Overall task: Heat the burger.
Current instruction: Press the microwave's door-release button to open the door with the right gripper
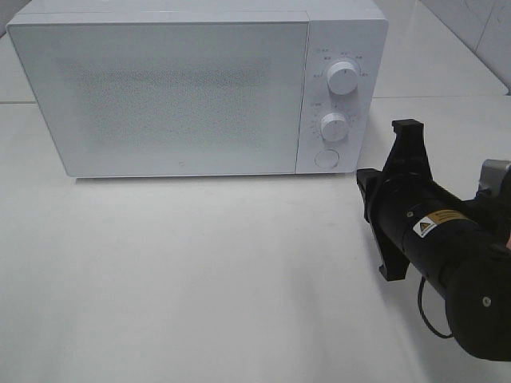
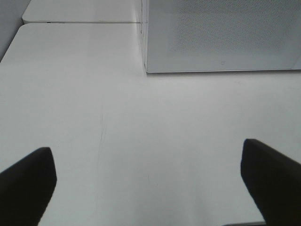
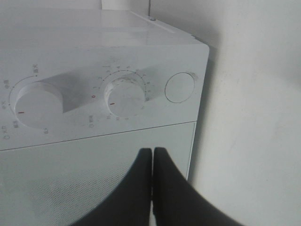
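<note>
Pointing at the shut microwave door (image 1: 168,88) — right pincer (image 3: 152,151) closed, knobs (image 3: 124,96) near.

Mock kitchen setup — white microwave (image 1: 184,88) on white table (image 1: 200,279).

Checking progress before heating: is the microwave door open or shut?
Shut: the microwave door lies flush beside the control panel, no gap showing.

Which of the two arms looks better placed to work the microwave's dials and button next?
Probably the right. Its shut right gripper points at the microwave front, close to the lower dial and round button. The left gripper hangs open over the table by the microwave's other end.
</note>
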Controlling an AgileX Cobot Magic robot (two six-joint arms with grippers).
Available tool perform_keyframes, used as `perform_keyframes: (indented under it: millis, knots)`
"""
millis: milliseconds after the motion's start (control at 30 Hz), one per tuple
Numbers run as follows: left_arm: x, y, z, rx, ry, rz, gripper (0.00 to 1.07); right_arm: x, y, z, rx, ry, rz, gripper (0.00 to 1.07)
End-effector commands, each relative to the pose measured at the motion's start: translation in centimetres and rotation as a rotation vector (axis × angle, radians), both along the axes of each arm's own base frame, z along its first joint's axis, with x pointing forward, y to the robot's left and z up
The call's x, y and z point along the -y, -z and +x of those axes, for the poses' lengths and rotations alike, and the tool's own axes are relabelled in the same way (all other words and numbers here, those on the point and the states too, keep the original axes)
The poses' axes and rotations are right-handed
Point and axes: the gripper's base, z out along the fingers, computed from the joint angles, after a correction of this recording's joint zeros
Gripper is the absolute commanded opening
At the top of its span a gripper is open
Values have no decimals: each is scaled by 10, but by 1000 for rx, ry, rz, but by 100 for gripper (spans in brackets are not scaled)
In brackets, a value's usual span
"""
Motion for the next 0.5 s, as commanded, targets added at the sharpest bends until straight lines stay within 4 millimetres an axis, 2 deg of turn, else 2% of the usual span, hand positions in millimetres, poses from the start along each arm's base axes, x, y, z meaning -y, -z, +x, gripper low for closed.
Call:
perform_keyframes:
  millis: [33, 233, 500]
  knots:
    - [1, 0, -1, 9, -2, -10, 100, 2, 2, 0, -18, 31, 15, 0]
    - [1, 0, -1, 9, -2, -10, 100, 4, 5, 0, -34, 58, 11, 0]
    - [1, 0, -1, 9, -2, -10, 100, -6, 18, 21, -49, 48, 5, 0]
